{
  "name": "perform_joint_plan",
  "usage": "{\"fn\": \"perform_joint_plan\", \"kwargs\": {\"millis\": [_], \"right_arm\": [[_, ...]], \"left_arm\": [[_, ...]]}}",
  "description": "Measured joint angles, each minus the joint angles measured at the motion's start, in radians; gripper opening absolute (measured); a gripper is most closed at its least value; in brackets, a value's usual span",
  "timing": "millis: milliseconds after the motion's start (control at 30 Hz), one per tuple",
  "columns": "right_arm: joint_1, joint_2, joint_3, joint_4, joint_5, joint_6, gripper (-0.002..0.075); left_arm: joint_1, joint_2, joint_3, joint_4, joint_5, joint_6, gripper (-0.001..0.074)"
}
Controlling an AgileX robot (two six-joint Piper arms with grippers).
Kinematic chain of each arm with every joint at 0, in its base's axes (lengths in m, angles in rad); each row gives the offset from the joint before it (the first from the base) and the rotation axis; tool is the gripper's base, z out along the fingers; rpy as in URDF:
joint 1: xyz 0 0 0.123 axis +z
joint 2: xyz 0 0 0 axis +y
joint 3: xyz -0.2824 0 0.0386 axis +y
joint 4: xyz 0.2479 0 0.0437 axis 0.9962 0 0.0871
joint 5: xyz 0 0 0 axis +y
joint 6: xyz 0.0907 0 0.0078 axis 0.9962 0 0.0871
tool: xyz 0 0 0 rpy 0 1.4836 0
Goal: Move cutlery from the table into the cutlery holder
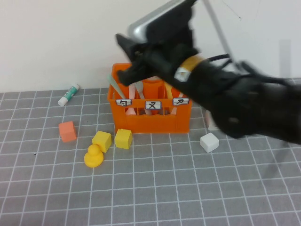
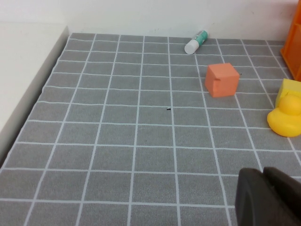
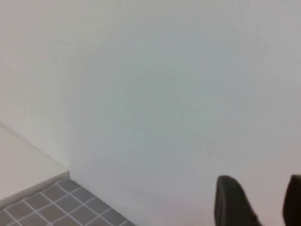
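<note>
The slotted orange plastic cutlery holder (image 1: 151,110) stands near the tiled grey table's (image 1: 188,188) far edge, slim pastel cutlery (image 1: 139,89) upright inside. The right pincer (image 1: 126,59) hovers above it, fingers parted and empty. The left pincer (image 2: 269,197) sits closed over the table's left part.

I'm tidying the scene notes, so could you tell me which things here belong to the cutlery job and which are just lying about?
Job:
cutlery holder
cutlery standing in it
right end effector above it

Lying about:
orange cube
yellow cubes
duck
white cube
tube
</note>
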Motion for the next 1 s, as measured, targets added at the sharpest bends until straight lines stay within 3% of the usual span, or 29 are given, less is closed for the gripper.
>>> {"fn": "perform_joint_plan", "kwargs": {"millis": [233,467,833,1000], "right_arm": [[0.0,-0.296,0.213,-0.016,0.15,-0.069,0.0197],[-0.002,-0.538,0.44,-0.011,0.236,-0.193,0.0188],[-0.002,-0.837,0.759,0.068,0.232,-0.35,0.0188],[-0.002,-0.906,0.921,0.229,0.024,-0.561,0.0188]], "left_arm": [[0.0,0.0,0.0,0.0,0.0,0.0,-0.0003],[0.0,0.0,0.0,0.0,0.0,0.0,-0.0003],[0.0,0.0,0.0,0.0,0.0,0.002,-0.0003],[0.0,0.0,0.0,0.0,0.0,0.002,-0.0003]]}}
